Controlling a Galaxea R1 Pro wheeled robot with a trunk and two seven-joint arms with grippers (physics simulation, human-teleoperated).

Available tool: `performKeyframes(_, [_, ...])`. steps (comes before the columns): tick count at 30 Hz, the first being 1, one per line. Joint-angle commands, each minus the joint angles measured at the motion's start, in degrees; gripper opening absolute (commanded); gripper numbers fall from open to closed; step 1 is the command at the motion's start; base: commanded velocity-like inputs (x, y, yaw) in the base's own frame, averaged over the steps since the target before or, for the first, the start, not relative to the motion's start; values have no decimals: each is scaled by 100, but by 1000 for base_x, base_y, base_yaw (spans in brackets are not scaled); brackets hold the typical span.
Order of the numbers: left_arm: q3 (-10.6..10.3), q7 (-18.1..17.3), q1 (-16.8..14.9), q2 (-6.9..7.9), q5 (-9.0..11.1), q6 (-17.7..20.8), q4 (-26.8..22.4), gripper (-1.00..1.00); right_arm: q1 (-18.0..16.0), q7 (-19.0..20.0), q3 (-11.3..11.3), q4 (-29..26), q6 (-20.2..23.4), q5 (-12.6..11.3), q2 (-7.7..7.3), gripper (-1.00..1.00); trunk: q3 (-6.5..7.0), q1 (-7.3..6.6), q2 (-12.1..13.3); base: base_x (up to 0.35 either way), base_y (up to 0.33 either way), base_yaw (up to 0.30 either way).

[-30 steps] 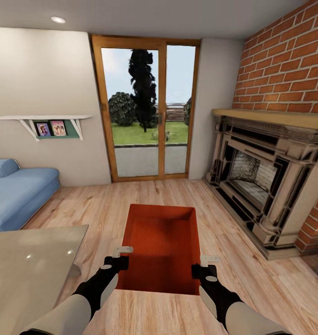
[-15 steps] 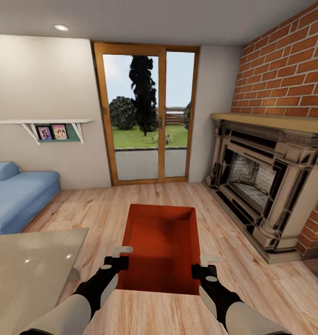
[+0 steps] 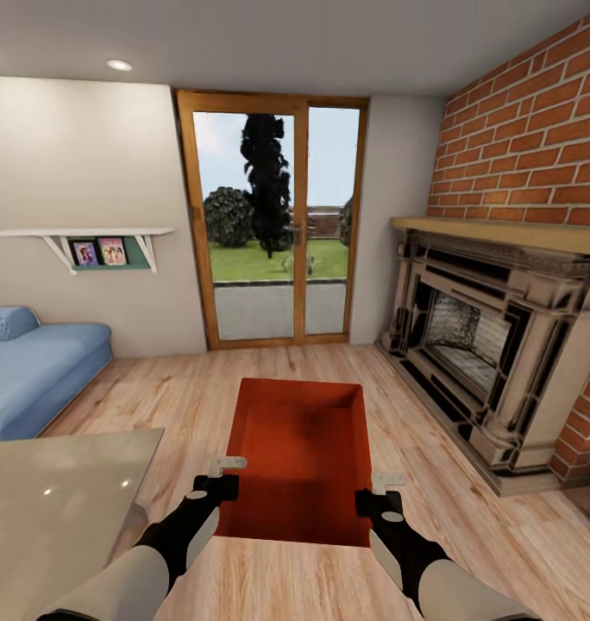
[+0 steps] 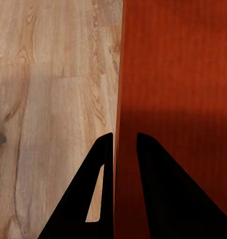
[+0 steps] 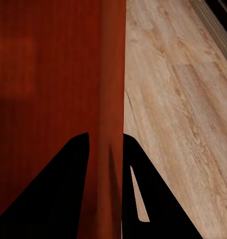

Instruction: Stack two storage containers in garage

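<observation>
Nearest, the left gripper and the right gripper, black with pale fingertips, each pinch a long wall of one orange-red rectangular open-top bin; in the left wrist view the dark fingers sit either side of the thin wall of the bin, one inside, one outside; the right wrist view shows the same clamp, fingers astride the wall of the bin; the bin hangs level between the two arms, above the light wood-plank floor; its inside is bare.

Beside the left arm, a glossy pale-topped table; past it, against the left wall, a blue sofa; above the sofa a white wall shelf with small framed pictures.

To the right, a carved stone fireplace set in a red brick wall.

Farthest, wood-framed glass doors, shut; lawn, dark tree and shrubs beyond.
</observation>
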Motion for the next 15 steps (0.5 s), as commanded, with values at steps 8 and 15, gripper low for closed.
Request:
performKeyframes(8, [12,83,-4,-4,-27,-44,-29,-100,-4,-24,-10,26,-23,-127,6,-100,67,0,-5,0,0,0])
performKeyframes(15, [12,83,-4,-12,-27,-44,-29,-100,-5,-24,-15,26,-24,-128,6,-100,132,0,-5,0,0,0])
